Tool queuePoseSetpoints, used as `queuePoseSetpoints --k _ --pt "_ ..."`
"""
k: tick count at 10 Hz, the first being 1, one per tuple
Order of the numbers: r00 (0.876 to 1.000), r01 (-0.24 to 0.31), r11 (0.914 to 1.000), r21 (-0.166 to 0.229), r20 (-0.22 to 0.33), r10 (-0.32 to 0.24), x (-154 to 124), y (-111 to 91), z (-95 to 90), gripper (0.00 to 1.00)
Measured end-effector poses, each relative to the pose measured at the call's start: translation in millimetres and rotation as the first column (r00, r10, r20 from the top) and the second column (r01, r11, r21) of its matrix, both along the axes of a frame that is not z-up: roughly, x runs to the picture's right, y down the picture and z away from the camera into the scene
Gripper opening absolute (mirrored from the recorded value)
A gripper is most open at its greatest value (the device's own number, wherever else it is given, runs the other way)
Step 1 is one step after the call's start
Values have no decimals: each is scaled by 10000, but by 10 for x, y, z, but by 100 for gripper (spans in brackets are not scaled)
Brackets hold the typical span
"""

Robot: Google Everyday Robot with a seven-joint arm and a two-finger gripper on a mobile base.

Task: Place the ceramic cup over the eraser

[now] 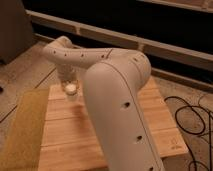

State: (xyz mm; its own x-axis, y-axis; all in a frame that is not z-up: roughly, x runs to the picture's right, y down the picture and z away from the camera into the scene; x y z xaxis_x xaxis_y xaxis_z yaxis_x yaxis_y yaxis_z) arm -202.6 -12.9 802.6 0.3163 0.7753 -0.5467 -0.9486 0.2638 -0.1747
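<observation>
My gripper (70,84) hangs from the white arm (115,100) over the back left part of the wooden table (65,137). It is shut on the ceramic cup (71,89), a small whitish cup with a round pale rim, and holds it well above the wood. The big arm link covers the middle and right of the table. The eraser is not in view, and I cannot tell whether the arm hides it.
A yellow-green mat (22,132) lies along the table's left side. Black cables (192,117) trail on the speckled floor at the right. A pale ledge (165,47) and a dark wall run behind the table.
</observation>
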Motion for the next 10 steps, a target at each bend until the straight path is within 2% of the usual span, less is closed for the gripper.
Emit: queuePoseSetpoints --k 4,6,8,10 --pt "9975 564 9966 609 390 -588 -343 -96 -233 0" --pt "9970 687 9933 933 298 -718 -390 -185 -311 0" --pt "9961 882 9886 1219 -59 -881 -305 -397 -285 0" --pt "9930 1170 9845 1307 -288 -1142 -204 -616 -143 0"
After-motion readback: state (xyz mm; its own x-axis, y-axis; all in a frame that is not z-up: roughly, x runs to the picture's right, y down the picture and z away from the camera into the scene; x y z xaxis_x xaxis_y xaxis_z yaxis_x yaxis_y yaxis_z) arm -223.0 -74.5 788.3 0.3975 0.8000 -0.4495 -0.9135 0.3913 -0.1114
